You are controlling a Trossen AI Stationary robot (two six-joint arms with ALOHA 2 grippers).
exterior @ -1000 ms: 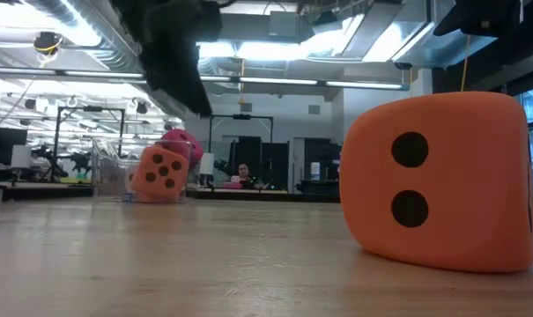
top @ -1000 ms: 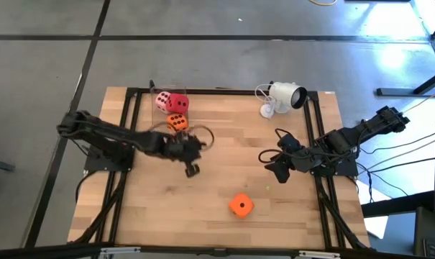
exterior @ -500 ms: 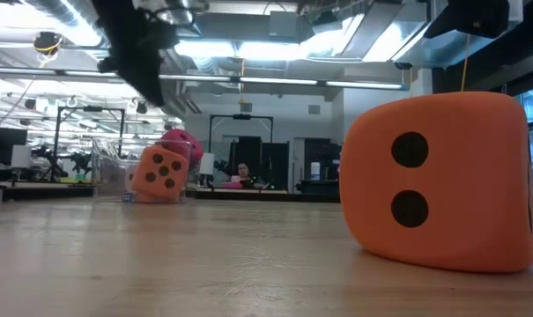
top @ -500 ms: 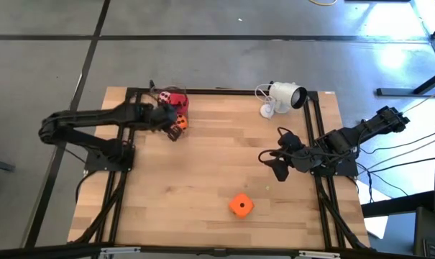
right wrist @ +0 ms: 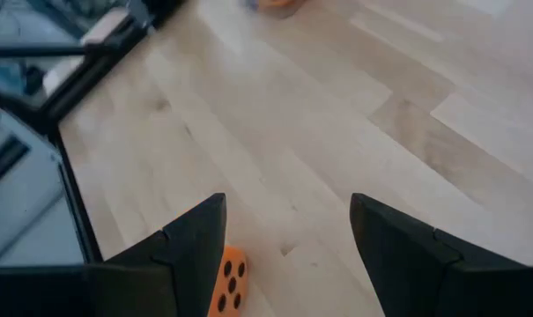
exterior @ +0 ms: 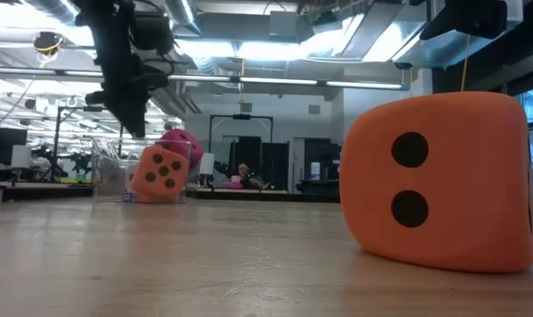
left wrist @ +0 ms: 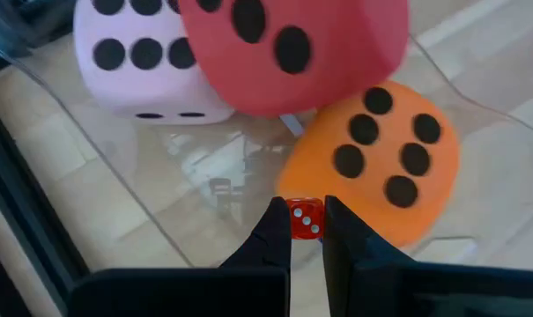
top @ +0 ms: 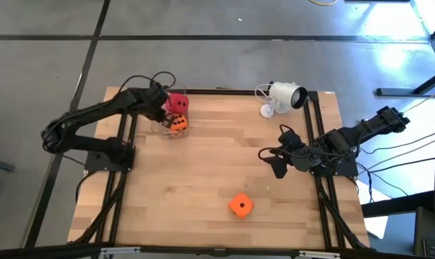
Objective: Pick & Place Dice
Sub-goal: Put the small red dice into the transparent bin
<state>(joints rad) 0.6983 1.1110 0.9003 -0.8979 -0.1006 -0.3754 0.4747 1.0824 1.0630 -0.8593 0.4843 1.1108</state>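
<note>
Pinching a tiny red die [left wrist: 304,219] in the left end effector [left wrist: 305,231] over the far-left corner's dice; hard, slippery, needing flat-face grip. Right end effector [right wrist: 284,231] hanging open.

The left arm reaches from its base at the counter's left edge toward the far left corner, elbow bent, forearm angled across; its gripper [top: 162,109] hangs there above the surface, seen in the low view as a dark shape pointing down [exterior: 125,84]. In its wrist view the jaws stand nearly together, pinched on a tiny red die [left wrist: 304,218] — the right arm lies folded high at the right edge, its gripper [top: 276,164] pointing inward, jaws spread wide apart [right wrist: 284,255]
</note>
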